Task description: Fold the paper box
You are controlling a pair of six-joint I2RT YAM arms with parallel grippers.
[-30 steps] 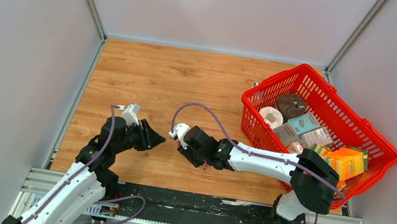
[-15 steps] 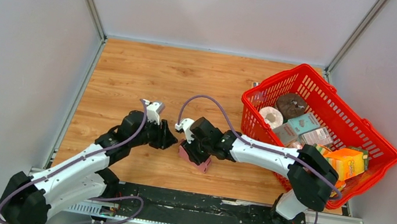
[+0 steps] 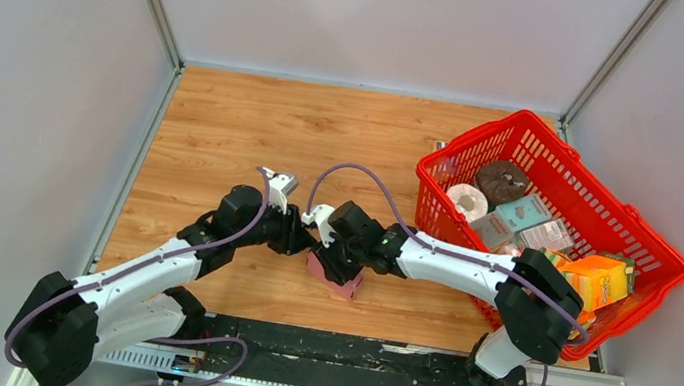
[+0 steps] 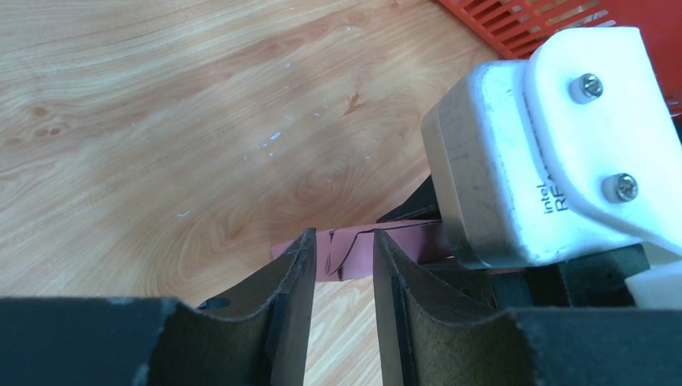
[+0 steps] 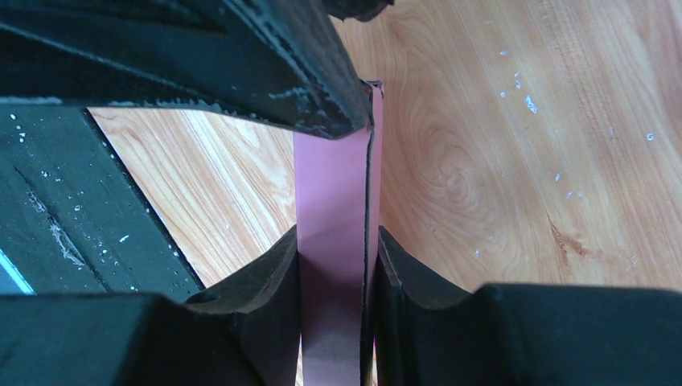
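The pink paper box (image 3: 338,280) is folded into a small thick rectangle and stands on edge on the wooden table. My right gripper (image 3: 337,256) comes down on it from above and is shut on it; in the right wrist view the pink box (image 5: 334,177) sits squeezed between its two fingers (image 5: 338,237). My left gripper (image 3: 301,240) reaches in from the left and is open by a narrow gap. In the left wrist view its tips (image 4: 342,241) stand at the near end of the pink box (image 4: 360,256), just left of the right wrist camera (image 4: 547,145).
A red basket (image 3: 531,116) stands at the right with paper rolls, a teal box and an orange box inside; its corner shows in the left wrist view (image 4: 547,16). Grey walls close the table on three sides. The black rail runs along the near edge.
My left arm has stretched right until its gripper meets the box. My right gripper turned slightly, and more of the pink box has come into view beneath it.
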